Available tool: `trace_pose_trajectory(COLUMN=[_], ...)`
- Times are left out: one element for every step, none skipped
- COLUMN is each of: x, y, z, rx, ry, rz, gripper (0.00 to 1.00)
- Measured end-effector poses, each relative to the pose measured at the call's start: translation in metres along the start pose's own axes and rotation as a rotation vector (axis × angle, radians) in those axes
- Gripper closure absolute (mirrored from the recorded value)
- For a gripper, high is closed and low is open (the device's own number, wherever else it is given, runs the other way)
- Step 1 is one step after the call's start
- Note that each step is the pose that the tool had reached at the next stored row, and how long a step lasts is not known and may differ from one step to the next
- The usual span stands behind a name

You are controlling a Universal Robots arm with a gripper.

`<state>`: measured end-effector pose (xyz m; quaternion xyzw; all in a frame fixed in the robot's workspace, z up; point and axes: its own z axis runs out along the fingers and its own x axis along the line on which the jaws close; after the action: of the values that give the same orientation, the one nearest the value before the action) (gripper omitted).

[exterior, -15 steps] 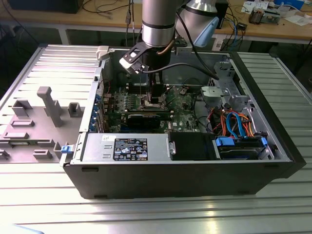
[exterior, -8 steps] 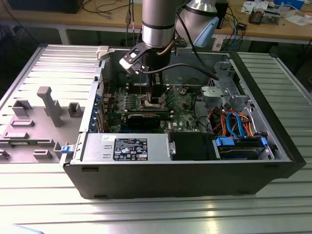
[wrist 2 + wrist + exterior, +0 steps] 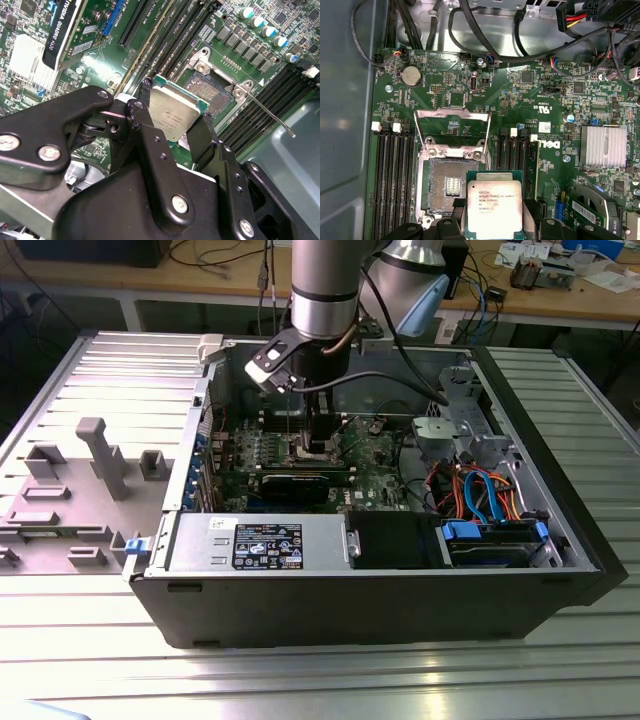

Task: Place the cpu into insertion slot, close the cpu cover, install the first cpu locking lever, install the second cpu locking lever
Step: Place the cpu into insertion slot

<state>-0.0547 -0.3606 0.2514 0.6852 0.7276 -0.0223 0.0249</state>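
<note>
My gripper (image 3: pixel 174 114) is shut on the cpu (image 3: pixel 172 111), a flat square chip with a silvery top, held by two opposite edges between black fingers (image 3: pixel 144 100). In the first wrist view the cpu (image 3: pixel 494 207) hangs just above the green motherboard, overlapping one edge of the insertion slot (image 3: pixel 447 184), whose dark centre lies bare. The cpu cover (image 3: pixel 452 114), a thin silver frame, stands flipped up behind the slot. A thin locking lever (image 3: pixel 272 117) sticks out beside the insertion slot (image 3: pixel 212 92). In the exterior view the gripper (image 3: pixel 318 440) reaches down into the open case.
Long black memory slots (image 3: pixel 395 170) flank the socket on both sides. A black graphics card (image 3: pixel 65 35) and a silver heatsink (image 3: pixel 602 146) lie near. Black cables (image 3: pixel 520 50) cross the case's back. A grey drive cage (image 3: pixel 460 410) and power supply (image 3: pixel 260 540) bound the board.
</note>
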Motion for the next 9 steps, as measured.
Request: trace_pose_trajectory(x=[0.0000,0.0000,0.0001,0.0001,0.0001,0.0001,0.0002,0.0002,0.0002], y=[0.0000,0.0000,0.0000,0.0000,0.0000,0.0000,0.0000,0.0000,0.0000], z=[0.0002,0.0004,0.0012,0.0020,0.0021,0.0022,0.0025,0.0028,0.0031], rx=[0.0000,-0.0001,0.0000,0.0000,0.0000,-0.0001,-0.0001,0.0000,0.0000], ry=[0.0000,0.0000,0.0000,0.0000,0.0000,0.0000,0.0001,0.0000,0.0000], rz=[0.000,0.000,0.000,0.000,0.000,0.000,0.000,0.000,0.000], gripper=[0.46,0.46,0.46,0.46,0.46,0.46,0.46,0.46,0.46])
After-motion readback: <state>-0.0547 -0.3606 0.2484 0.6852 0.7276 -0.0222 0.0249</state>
